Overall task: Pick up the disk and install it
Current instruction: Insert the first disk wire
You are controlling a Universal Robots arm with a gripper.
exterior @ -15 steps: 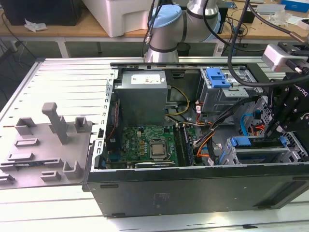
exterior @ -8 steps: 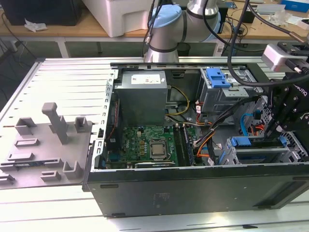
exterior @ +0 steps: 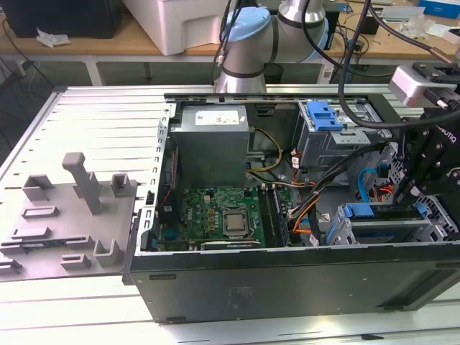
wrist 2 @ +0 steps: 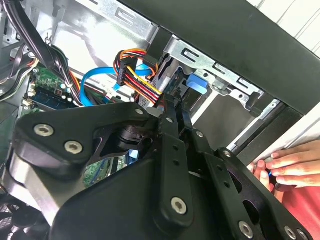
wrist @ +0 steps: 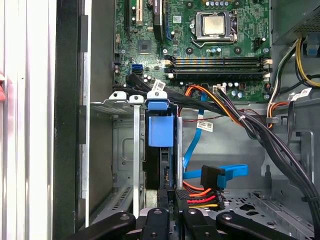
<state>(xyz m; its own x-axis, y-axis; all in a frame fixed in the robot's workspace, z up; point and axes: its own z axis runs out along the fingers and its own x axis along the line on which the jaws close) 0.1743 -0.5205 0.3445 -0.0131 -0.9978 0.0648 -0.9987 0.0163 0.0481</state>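
The disk point(wrist: 161, 131) stands on edge in a slot of the lower grey drive cage point(wrist: 116, 150), its blue carrier bracket toward the motherboard. It also shows as a blue-ended strip point(exterior: 357, 212) at the exterior view's right. My gripper point(wrist: 172, 196) comes down on the end of the disk away from the blue tab, its black fingers point(wrist 2: 172, 115) drawn close together on the disk's edge. In the exterior view the gripper point(exterior: 422, 188) hangs over the cage's right end.
The open computer case point(exterior: 287, 280) holds a motherboard point(exterior: 223, 212), a power supply point(exterior: 212, 136) and cable bundles point(wrist: 235, 117). A red-orange power plug point(wrist: 200, 196) lies right beside the fingers. A blue latch point(exterior: 323, 115) tops the upper cage. A person's hands are held together away from the case.
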